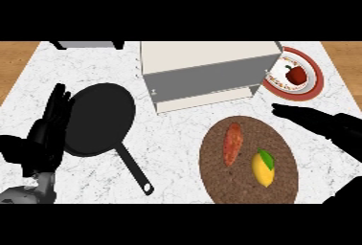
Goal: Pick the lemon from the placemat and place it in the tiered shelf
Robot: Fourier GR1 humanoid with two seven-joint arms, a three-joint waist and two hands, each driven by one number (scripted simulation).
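A yellow lemon with a green leaf lies on the right part of the round brown placemat, next to a long red-orange vegetable. The white and grey tiered shelf stands behind the placemat at the counter's back. My right hand hovers open to the right of the placemat, its straight fingers pointing left, above and to the right of the lemon and apart from it. At the left edge my left hand rests open with fingers up.
A black frying pan lies left of centre, its handle pointing toward the front. A red-rimmed plate holding a red pepper sits right of the shelf. A dark object stands at the back left.
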